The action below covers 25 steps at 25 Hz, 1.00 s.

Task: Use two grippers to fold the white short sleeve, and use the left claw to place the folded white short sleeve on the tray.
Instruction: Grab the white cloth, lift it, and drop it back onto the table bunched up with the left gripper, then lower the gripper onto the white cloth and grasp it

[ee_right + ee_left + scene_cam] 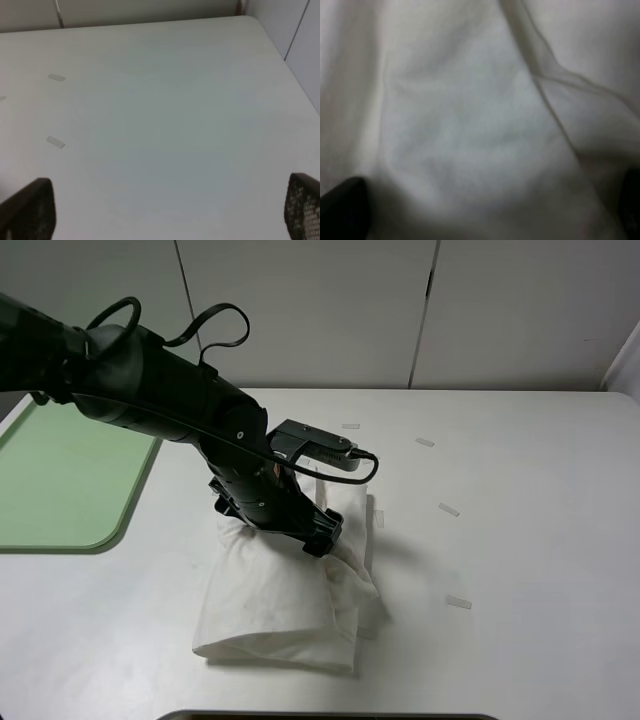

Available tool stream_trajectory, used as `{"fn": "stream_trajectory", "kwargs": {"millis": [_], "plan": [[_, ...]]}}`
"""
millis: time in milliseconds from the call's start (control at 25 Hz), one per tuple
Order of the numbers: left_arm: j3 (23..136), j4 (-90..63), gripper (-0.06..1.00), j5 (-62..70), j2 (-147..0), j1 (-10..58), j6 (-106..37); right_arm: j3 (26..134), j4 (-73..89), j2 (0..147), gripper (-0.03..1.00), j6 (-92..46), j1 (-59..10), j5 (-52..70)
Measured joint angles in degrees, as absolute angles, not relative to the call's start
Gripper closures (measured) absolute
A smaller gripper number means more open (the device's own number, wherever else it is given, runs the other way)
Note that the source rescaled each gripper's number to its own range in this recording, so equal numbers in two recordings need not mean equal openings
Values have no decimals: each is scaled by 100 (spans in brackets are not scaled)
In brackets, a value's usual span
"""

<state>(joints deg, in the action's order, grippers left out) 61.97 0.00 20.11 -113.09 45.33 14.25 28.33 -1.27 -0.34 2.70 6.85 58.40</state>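
Folded white short sleeve (280,605) lies right of the green tray (60,480).

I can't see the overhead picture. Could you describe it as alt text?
A black robot arm's left claw presses down onto a folded white T-shirt lying on a white table. A pale green tray sits empty to the left.

This place looks like a robot test room or a laboratory, not a home. A wide, plain white tabletop (520,540) stands against bare pale wall panels (310,310) with dark vertical seams, and small whitish tape strips (448,509) are stuck on its surface like position marks. A black jointed robot arm (150,390) with looping black cables (215,325) works over the tabletop, and only a pale green tray (60,480) and a folded white short sleeve (280,610) lie there, with no furniture or decoration around them.
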Motion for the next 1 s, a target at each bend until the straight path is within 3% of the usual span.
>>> {"fn": "stream_trajectory", "kwargs": {"millis": [360, 600, 840, 1000], "plan": [[6355, 0, -5, 2098, -10882, 4533, 1408, 2833, -121, -34, -3, 270, 685, 5840], [6567, 0, -5, 2873, -10083, 4517, 1415, 2833, -121, -34, -3, 270, 685, 5840], [6561, 0, -5, 4464, -9382, 4167, 1809, 2833, -121, -34, -3, 270, 685, 5840], [6353, 0, -5, 4625, -9325, 3944, 1836, 2833, -121, -34, -3, 270, 685, 5840]]}}
